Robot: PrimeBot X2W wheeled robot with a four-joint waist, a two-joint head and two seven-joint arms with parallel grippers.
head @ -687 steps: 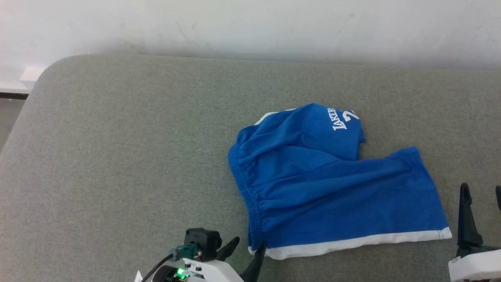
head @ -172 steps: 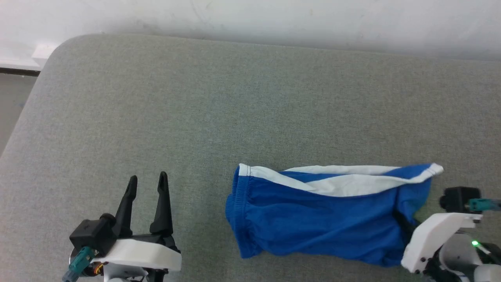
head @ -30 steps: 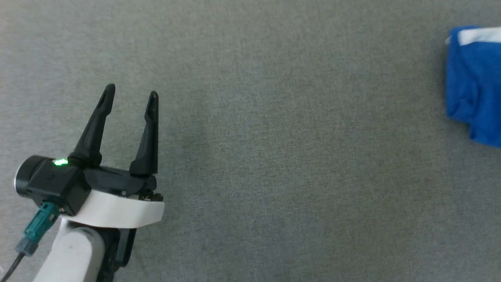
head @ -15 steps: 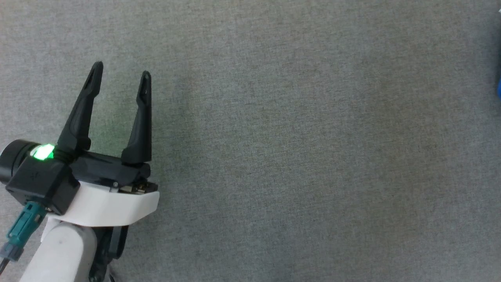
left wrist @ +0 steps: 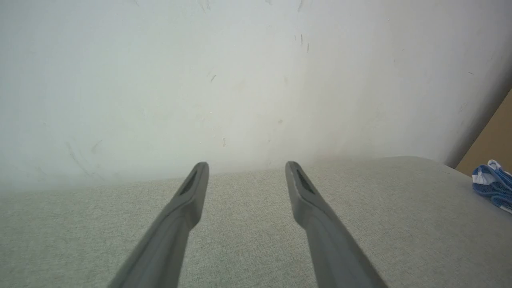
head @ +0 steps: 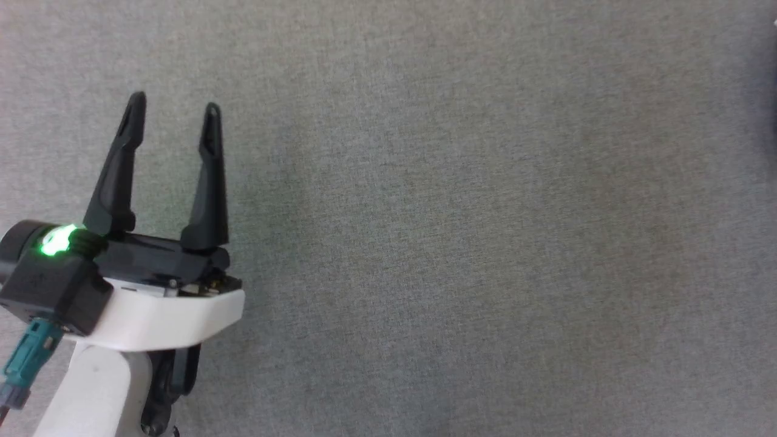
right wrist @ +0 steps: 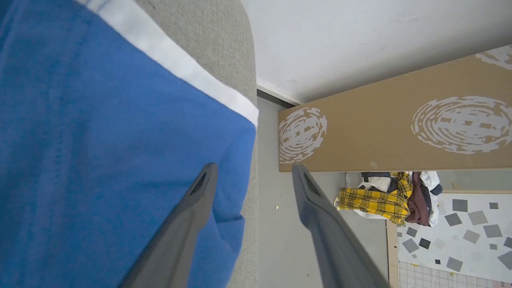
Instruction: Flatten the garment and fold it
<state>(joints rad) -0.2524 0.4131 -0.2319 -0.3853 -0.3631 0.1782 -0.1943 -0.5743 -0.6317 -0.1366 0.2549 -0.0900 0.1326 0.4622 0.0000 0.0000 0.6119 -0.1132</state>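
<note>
The right gripper [right wrist: 254,167] is hovering with fingers spread wide and empty over the garment [right wrist: 100,140], which is lying at nine o'clock in its wrist view, by the grey pad's [right wrist: 208,44] edge. The left gripper [head: 174,103] is idling wide open at nine to ten o'clock in the head view. The step appears to be letting go; next, the right arm is needing a clean lift without snagging cloth.

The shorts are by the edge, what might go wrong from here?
The garment lies right at the rim of the grey surface, a corner seemingly drooping over; a tug may drop it to the floor.
The right gripper is open, one finger above cloth, the other past the rim, so closing may pinch little.
The left gripper stands far off, unable to steady it.
</note>
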